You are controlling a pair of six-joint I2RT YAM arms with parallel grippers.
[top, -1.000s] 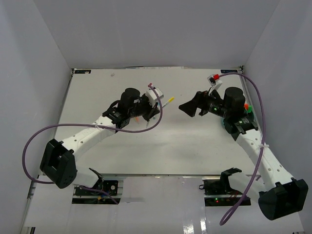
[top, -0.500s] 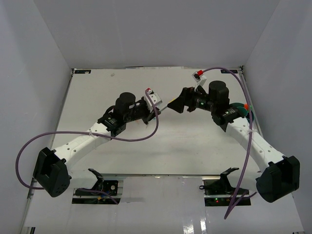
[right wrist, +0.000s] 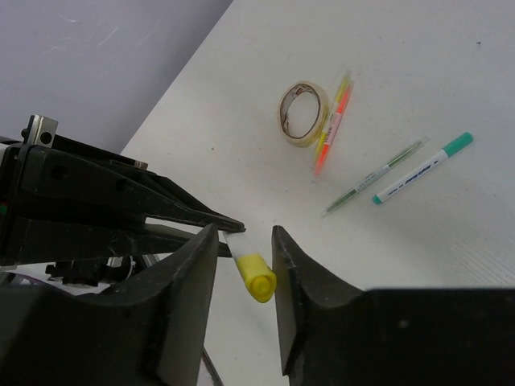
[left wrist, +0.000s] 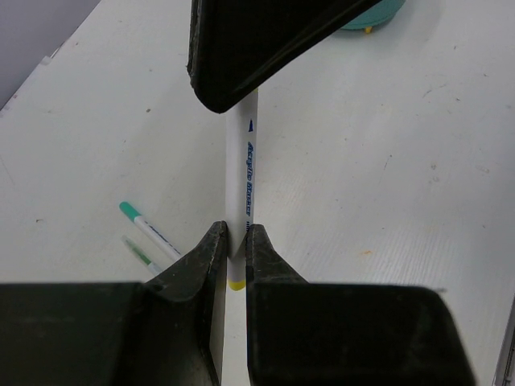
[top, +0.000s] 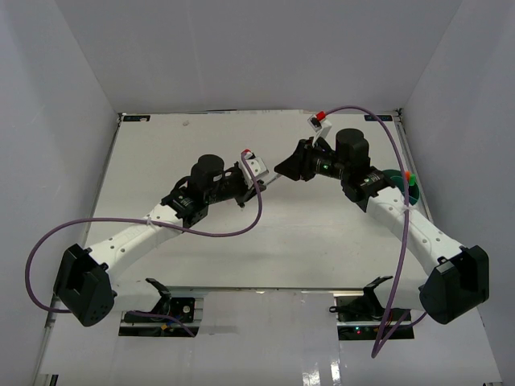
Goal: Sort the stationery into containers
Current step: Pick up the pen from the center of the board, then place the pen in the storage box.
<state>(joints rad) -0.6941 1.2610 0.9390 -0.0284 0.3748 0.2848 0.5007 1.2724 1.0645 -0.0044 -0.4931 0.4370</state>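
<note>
Left wrist view: the left claw (left wrist: 232, 235) is clenched on a white marker (left wrist: 248, 161), held off the table (left wrist: 386, 177). The marker's far end lies between the fingers of the right claw (right wrist: 244, 233), whose jaws stand apart on either side of the yellow cap (right wrist: 259, 283). On the table lie a teal-capped pen (right wrist: 422, 167), a thin green pen (right wrist: 374, 185), two highlighters (right wrist: 331, 137) and a beige ring (right wrist: 299, 112). A teal cup (left wrist: 372, 14) stands well apart from them.

White table (top: 161, 153) enclosed by plain grey walls (top: 257, 48).
</note>
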